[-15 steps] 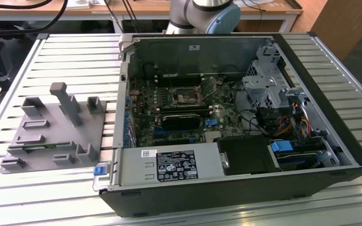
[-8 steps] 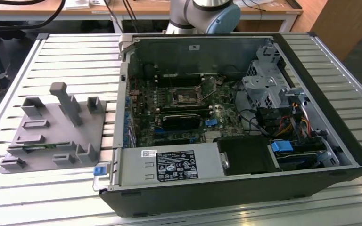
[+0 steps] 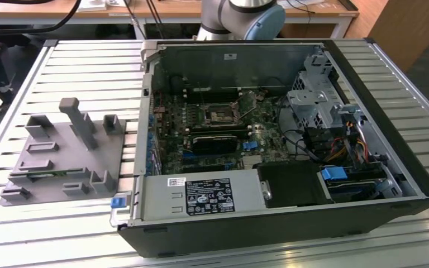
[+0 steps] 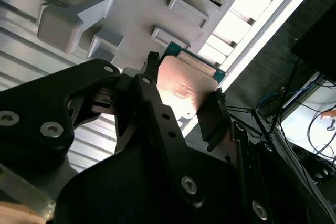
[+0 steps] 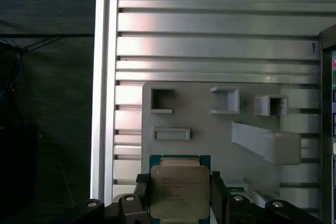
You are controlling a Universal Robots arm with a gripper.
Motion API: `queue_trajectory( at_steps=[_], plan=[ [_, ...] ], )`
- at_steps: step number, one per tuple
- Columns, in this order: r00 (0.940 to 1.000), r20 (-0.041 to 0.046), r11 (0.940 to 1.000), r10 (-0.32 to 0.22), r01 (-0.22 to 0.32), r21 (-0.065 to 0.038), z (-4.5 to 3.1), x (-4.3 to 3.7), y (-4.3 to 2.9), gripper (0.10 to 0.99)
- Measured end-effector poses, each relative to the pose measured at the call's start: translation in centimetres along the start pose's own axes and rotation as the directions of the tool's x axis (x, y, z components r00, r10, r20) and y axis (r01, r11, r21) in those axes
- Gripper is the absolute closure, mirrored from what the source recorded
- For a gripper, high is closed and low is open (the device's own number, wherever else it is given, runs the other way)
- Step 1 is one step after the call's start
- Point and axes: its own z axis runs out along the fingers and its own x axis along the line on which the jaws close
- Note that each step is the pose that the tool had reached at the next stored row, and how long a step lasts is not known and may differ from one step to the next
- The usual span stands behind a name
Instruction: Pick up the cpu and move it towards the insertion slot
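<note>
The cpu (image 5: 178,190) is a square chip with a silvery-grey top and a green rim. It sits between the two black fingers of my gripper (image 5: 179,196), which is shut on its two opposite sides. The second wrist view shows the same cpu (image 4: 185,85) from its other side, clamped in the gripper (image 4: 181,98), with the fixture well behind it. The grey fixture plate (image 5: 210,129) lies below the chip. The insertion slot (image 3: 220,114) is a dark square socket with a metal frame on the motherboard inside the open computer case.
The grey fixture plate (image 3: 65,162) with blocks and posts lies on the slatted metal table (image 3: 87,67) at the exterior view's left. The open black computer case (image 3: 274,145) with cables and drive cages stands at its right. The arm's base (image 3: 241,17) is behind the case.
</note>
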Motion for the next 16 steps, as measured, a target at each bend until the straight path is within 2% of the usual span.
queue_trajectory(
  at_steps=[4,8,16],
  plan=[
    [1.0000,0.0002,1.0000,0.000,0.000,0.000,0.00,-0.79,0.00,0.545],
    [1.0000,0.0000,1.0000,0.000,0.000,0.000,-0.18,-1.01,0.00,0.545],
    [1.0000,0.0001,1.0000,0.000,0.000,0.000,-1.67,-1.06,0.07,0.545]
  ],
)
